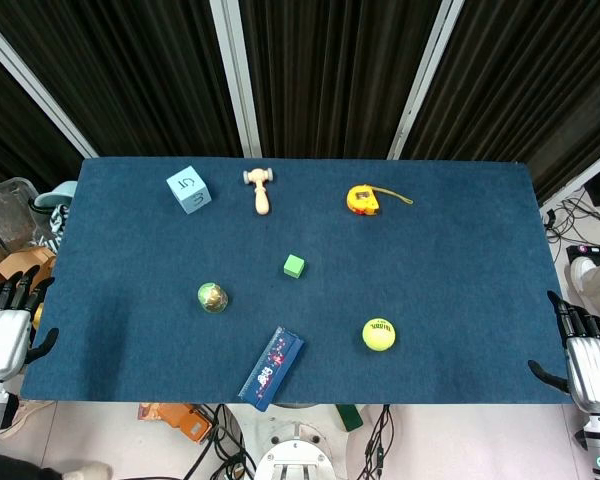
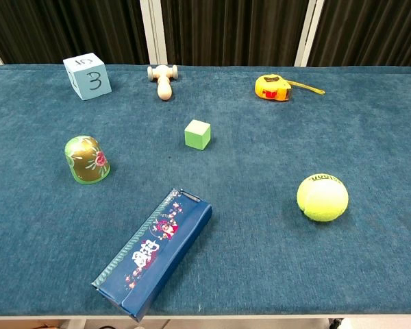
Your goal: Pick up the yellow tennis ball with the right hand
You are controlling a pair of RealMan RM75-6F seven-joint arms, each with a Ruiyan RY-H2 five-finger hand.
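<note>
The yellow tennis ball (image 1: pixel 378 334) (image 2: pixel 322 197) rests on the blue table (image 1: pixel 460 250) (image 2: pixel 370 123), front right of centre. My right hand (image 1: pixel 586 355) hangs off the table's right edge, fingers apart and holding nothing, well to the right of the ball. Off the left edge is my left hand (image 1: pixel 10 322), likewise open and empty. Neither hand shows in the chest view.
A dark blue patterned box (image 1: pixel 271 367) (image 2: pixel 154 252) lies near the front edge, left of the ball. A green painted egg-shaped doll (image 1: pixel 213 297) (image 2: pixel 86 160), small green cube (image 1: pixel 294 265) (image 2: pixel 197 133), light blue numbered cube (image 1: pixel 189 188) (image 2: pixel 88 75), wooden mallet (image 1: pixel 261 187) (image 2: pixel 164 79) and orange tape measure (image 1: pixel 364 199) (image 2: pixel 273 87) lie farther back.
</note>
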